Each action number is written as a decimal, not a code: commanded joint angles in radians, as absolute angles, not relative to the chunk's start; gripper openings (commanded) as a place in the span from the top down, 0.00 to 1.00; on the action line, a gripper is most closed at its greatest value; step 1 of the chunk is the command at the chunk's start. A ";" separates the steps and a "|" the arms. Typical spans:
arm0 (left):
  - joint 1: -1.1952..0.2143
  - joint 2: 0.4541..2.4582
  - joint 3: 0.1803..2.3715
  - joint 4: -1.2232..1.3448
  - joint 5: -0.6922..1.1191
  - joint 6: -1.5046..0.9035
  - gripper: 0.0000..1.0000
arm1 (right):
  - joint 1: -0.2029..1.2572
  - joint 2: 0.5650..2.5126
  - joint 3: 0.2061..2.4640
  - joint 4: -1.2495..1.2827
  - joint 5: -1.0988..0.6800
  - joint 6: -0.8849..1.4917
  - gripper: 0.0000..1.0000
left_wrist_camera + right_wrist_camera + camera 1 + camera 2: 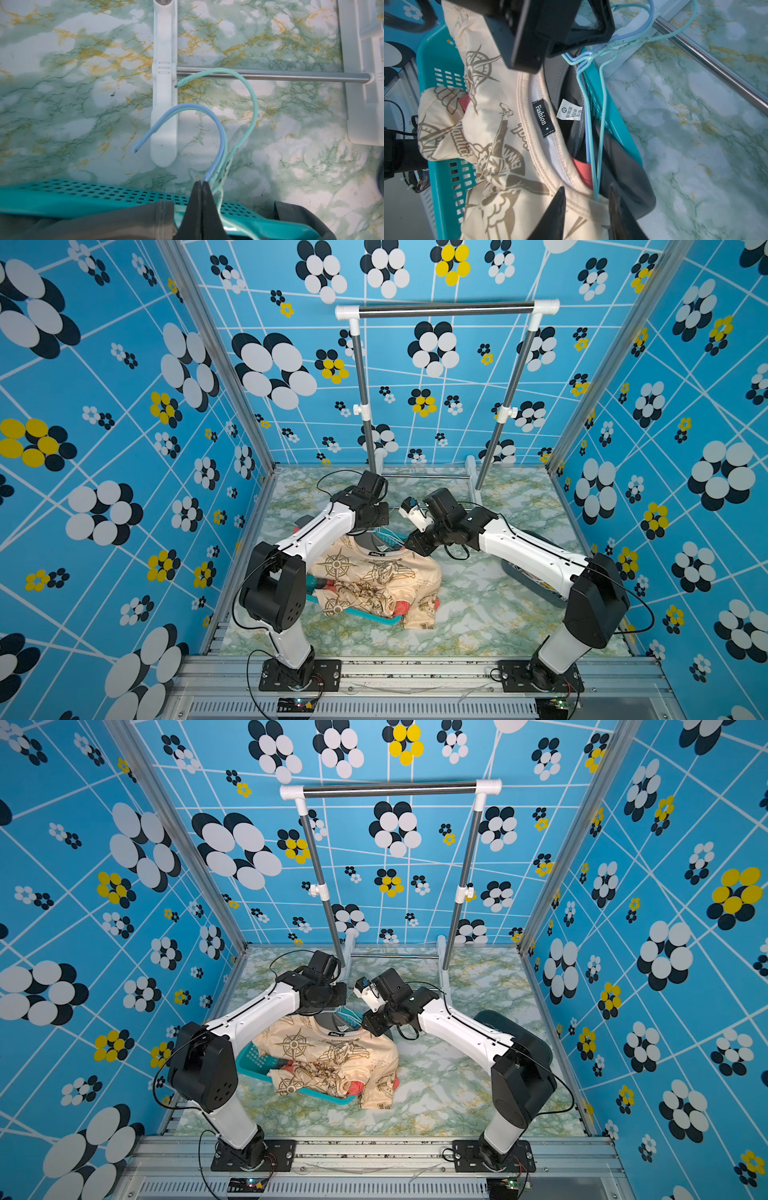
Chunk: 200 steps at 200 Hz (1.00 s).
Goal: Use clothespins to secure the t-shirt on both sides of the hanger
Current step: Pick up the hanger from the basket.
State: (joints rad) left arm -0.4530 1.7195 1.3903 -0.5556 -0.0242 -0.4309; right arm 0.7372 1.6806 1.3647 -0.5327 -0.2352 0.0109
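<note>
Teal basket sits near-left of centre on the marble table. The cream compass-print t-shirt is heaped in it and spills over the basket's right rim, with a grey garment under it. Three wire hangers lie at the basket's far edge, their hooks reaching toward the foot of the clothes rack: the blue hanger and two mint hangers. Left gripper has its jaws drawn together, tips right beside the hanger necks; I can't tell whether a wire is pinched. Right gripper has its jaws apart, straddling the t-shirt's collar edge where a mint hanger's wire slips in. Clothespins can't be made out; a dark tray on the right lies mostly under the right arm.
</note>
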 commanded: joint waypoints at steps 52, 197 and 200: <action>-0.436 1.544 1.366 -0.578 -0.044 -0.441 0.62 | 0.736 1.758 1.391 -0.597 -0.278 -0.015 0.85; -0.450 1.330 1.220 -0.474 0.051 -0.440 0.00 | 0.739 1.562 1.435 -0.661 -0.265 -0.009 1.00; -0.453 1.330 1.220 -0.471 0.057 -0.439 0.00 | 0.740 1.560 1.436 -0.662 -0.259 -0.008 1.00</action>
